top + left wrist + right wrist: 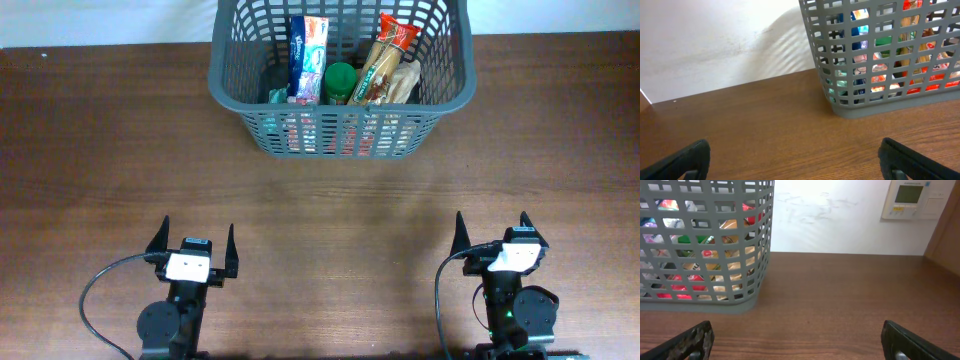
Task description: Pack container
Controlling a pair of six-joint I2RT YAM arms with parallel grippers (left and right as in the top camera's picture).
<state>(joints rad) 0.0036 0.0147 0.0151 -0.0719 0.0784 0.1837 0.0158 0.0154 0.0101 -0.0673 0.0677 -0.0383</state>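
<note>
The container, a dark grey lattice basket (232, 95), stands at the table's far middle. It holds a blue and red box (307, 58), a green-capped item (340, 82), a long tan and red snack packet (382, 58) and other packets. It shows at the upper right of the left wrist view (880, 102) and the upper left of the right wrist view (705, 302). My left gripper (195, 243) is open and empty at the near left, well short of the basket. My right gripper (493, 233) is open and empty at the near right.
The brown wooden table (330, 200) runs between the basket and both grippers. A white wall lies behind the table, with a wall control panel (912, 199) at the right. A black cable (95, 290) loops by the left arm.
</note>
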